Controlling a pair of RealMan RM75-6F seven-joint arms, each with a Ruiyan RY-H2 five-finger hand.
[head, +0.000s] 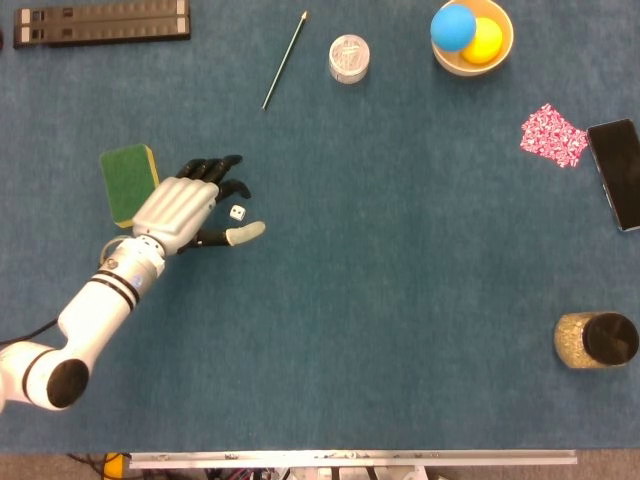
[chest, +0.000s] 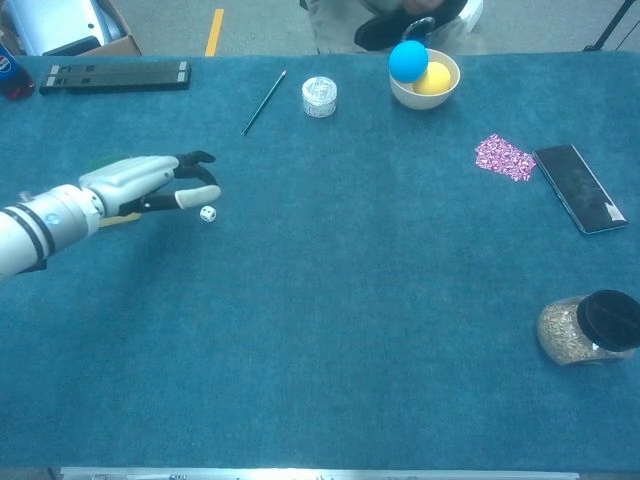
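One hand, the left hand (head: 190, 208), is reaching over the small white die (head: 237, 212) lying on the blue felt tabletop (head: 400, 300). Its dark fingers (head: 225, 175) are spreading apart above the die while the pale-tipped thumb is extending just below it, so the die is sitting between them, untouched as far as the chest view shows; the hand is holding nothing. Just behind the hand, a flat green and yellow sponge (head: 128, 180) is lying, partly hidden by the arm in the chest view. Nothing is blocking the die. Well apart are a thin wooden stick (head: 285, 60), a clear round lidded jar (head: 349, 58), and a bowl with blue and yellow balls (head: 472, 38). No right hand is showing.
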